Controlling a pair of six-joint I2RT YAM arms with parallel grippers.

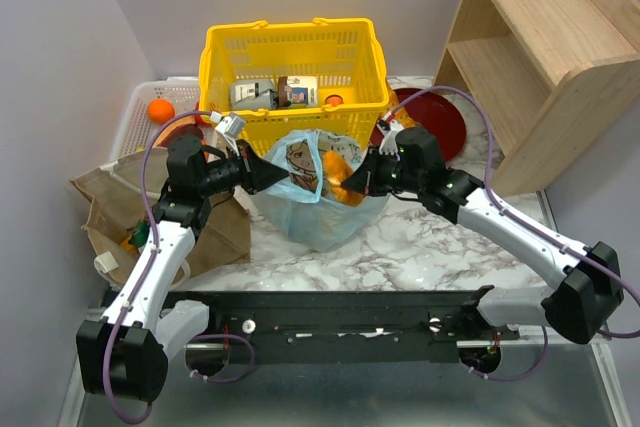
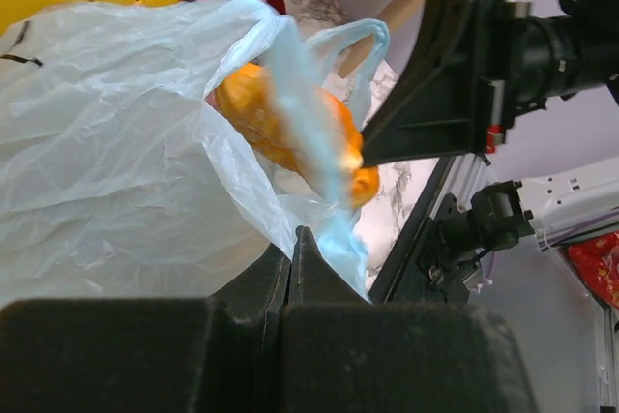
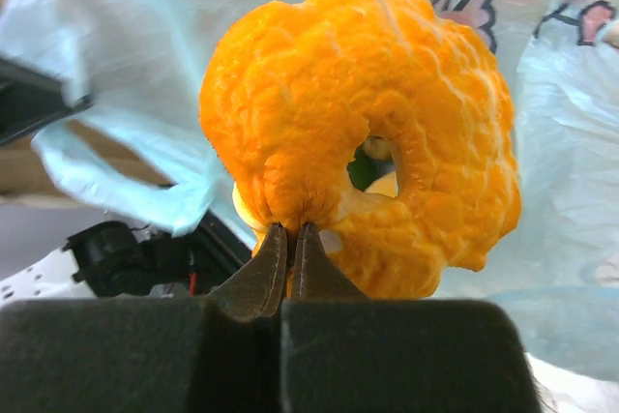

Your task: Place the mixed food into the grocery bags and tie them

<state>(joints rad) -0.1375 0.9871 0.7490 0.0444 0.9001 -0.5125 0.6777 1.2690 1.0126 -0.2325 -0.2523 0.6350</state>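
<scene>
The left gripper is pinching the cartoon-printed blue bag by its rim; the right gripper is clamping an orange food item over it.

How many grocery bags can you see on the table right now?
2. The light-blue plastic bag sits centre, in front of the yellow basket; the tan bag lies at far left.
</scene>
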